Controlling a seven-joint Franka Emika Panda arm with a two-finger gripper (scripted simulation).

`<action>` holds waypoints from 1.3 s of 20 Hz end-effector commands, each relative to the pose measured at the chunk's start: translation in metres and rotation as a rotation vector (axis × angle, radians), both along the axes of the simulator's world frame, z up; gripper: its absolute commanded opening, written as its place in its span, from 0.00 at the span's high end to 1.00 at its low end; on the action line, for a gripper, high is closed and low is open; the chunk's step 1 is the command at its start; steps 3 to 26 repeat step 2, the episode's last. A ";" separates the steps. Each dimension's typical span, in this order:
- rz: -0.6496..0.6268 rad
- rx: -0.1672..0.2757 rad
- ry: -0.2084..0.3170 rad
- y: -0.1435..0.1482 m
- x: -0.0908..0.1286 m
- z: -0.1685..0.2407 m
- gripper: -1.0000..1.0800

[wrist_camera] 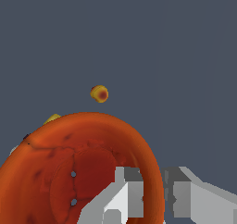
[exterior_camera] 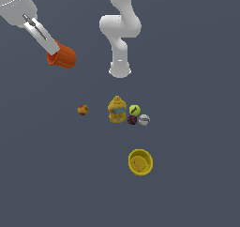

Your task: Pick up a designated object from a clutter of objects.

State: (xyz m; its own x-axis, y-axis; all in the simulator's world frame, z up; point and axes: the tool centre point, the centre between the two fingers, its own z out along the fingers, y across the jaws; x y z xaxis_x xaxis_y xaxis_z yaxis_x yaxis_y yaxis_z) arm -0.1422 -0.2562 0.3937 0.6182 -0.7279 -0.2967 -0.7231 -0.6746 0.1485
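My gripper point(exterior_camera: 53, 49) is shut on the rim of the orange-red cup point(exterior_camera: 63, 56) and holds it high above the floor at the exterior view's upper left. In the wrist view the cup point(wrist_camera: 69, 172) fills the lower left of the frame, hollow side toward the camera, with one finger point(wrist_camera: 115, 202) inside its wall and the other outside. The clutter lies below: a yellow mustard bottle point(exterior_camera: 116, 109), a green ball point(exterior_camera: 135, 110), a dark ball point(exterior_camera: 132, 120), a white ball point(exterior_camera: 144, 120), a small red-yellow fruit point(exterior_camera: 83, 110) and a wider yellow cup point(exterior_camera: 140, 162).
The arm's white base point(exterior_camera: 120, 67) stands behind the clutter. The fruit also shows in the wrist view point(wrist_camera: 99, 94), far beneath the held cup. A yellow edge of the bottle point(wrist_camera: 52, 119) peeks over the cup's rim.
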 end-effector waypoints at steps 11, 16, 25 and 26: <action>0.002 0.000 0.000 -0.004 -0.002 0.004 1.00; 0.002 0.000 0.000 -0.004 -0.002 0.004 1.00; 0.002 0.000 0.000 -0.004 -0.002 0.004 1.00; 0.002 0.000 0.000 -0.004 -0.002 0.004 1.00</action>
